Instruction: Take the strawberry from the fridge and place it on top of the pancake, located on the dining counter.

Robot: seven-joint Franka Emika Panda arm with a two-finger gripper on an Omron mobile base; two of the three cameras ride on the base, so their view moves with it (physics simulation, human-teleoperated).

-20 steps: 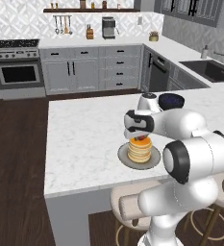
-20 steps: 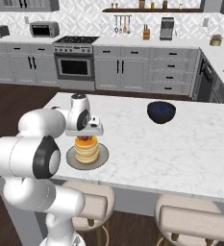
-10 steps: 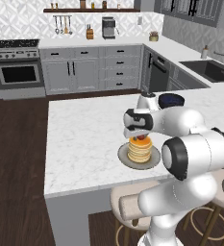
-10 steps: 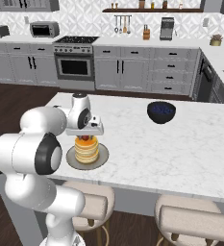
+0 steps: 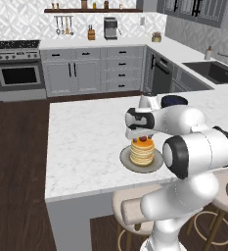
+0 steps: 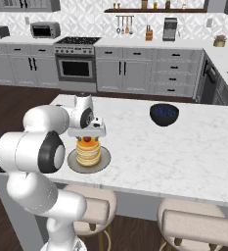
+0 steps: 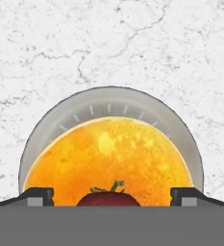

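**On the pancake: strawberry set down**

Over the dining counter (image 5: 81, 142), the gripper (image 5: 141, 138) hangs directly above the pancake (image 5: 142, 151), jaws spread wide and clear of the strawberry (image 7: 108, 198). It rests on the stack's top — placement appears complete, so a straight lift would avoid nudging it.

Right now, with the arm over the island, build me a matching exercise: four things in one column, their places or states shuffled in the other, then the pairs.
Things:
1. strawberry
2. pancake
3. black bowl
4. hand

Places or states:
A. stacked on the grey plate
B. open, fingers wide apart, just above the stack
C. lying on top of the pancake stack
D. alone on the dining counter, off to the robot's right of the plate

Pairs: 1-C, 2-A, 3-D, 4-B
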